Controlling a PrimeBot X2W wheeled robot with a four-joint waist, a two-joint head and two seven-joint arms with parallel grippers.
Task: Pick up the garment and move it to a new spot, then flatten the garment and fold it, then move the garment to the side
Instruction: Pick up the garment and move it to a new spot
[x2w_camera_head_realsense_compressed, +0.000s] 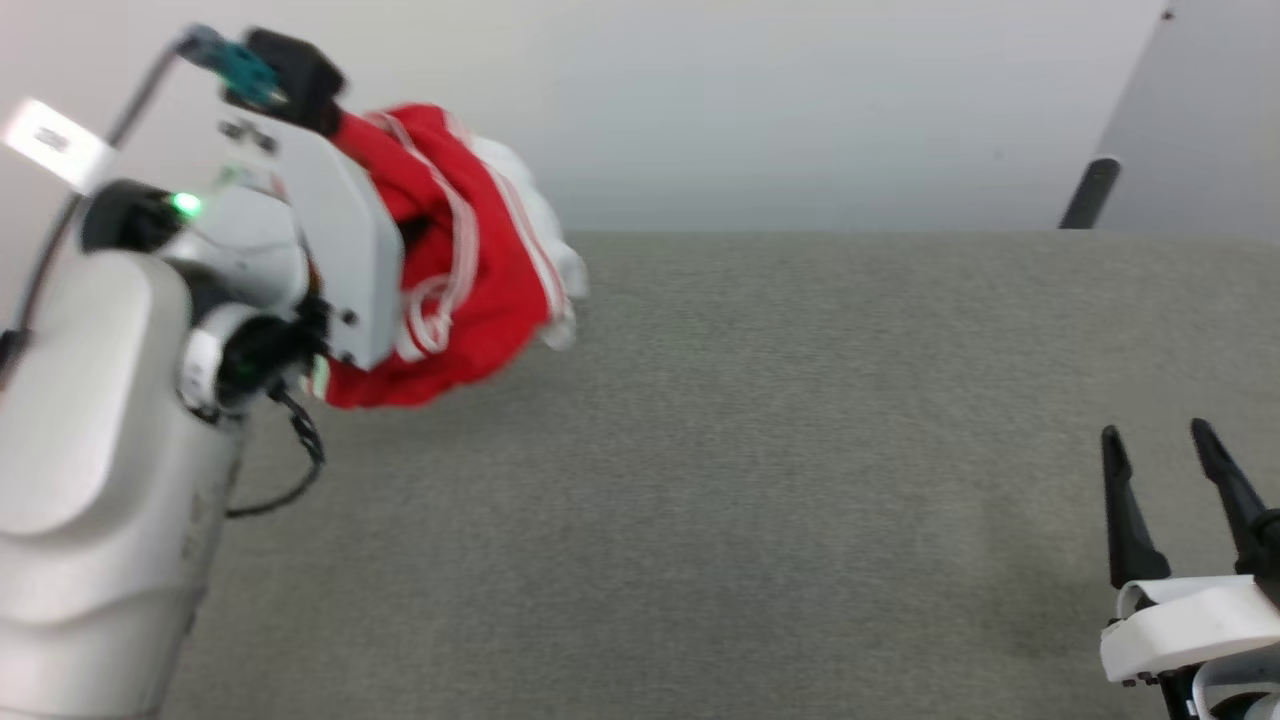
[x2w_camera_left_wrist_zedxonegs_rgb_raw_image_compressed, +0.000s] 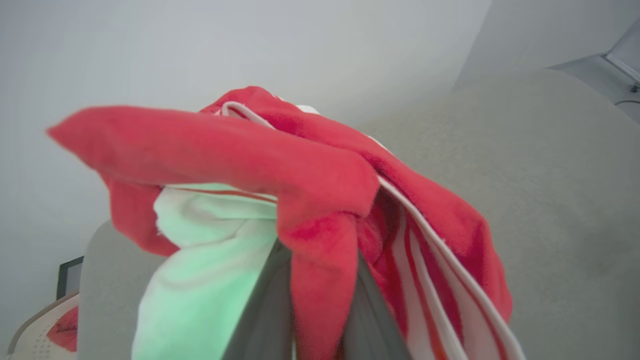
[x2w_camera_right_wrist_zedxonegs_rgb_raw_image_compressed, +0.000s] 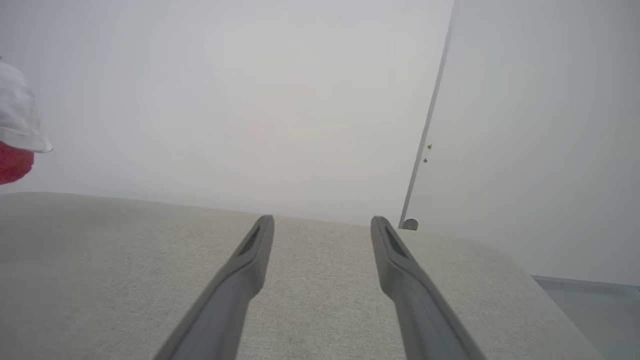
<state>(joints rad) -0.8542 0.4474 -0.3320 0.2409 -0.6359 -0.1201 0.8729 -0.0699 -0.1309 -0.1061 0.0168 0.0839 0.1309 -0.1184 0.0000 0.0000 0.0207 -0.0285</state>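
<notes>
The garment (x2w_camera_head_realsense_compressed: 470, 270), a red jersey with white sleeves and striped trim, hangs bunched in the air at the upper left of the head view, above the grey surface. My left arm is raised beside it, and the wrist hides the gripper's fingers there. In the left wrist view the garment (x2w_camera_left_wrist_zedxonegs_rgb_raw_image_compressed: 310, 200) drapes over the two dark fingers (x2w_camera_left_wrist_zedxonegs_rgb_raw_image_compressed: 265, 310), with my left gripper (x2w_camera_left_wrist_zedxonegs_rgb_raw_image_compressed: 320, 300) shut on a red fold between them. A corner of the garment (x2w_camera_right_wrist_zedxonegs_rgb_raw_image_compressed: 15, 130) shows at the left edge of the right wrist view. My right gripper (x2w_camera_head_realsense_compressed: 1155, 450) (x2w_camera_right_wrist_zedxonegs_rgb_raw_image_compressed: 322, 222) stands open at the lower right, with nothing between its fingers.
A grey fabric-covered surface (x2w_camera_head_realsense_compressed: 760, 480) spreads across the head view, with a pale wall behind it. A dark post (x2w_camera_head_realsense_compressed: 1090, 190) stands at the far right edge. A pale object with a red patch (x2w_camera_left_wrist_zedxonegs_rgb_raw_image_compressed: 55, 330) sits low at the left of the left wrist view.
</notes>
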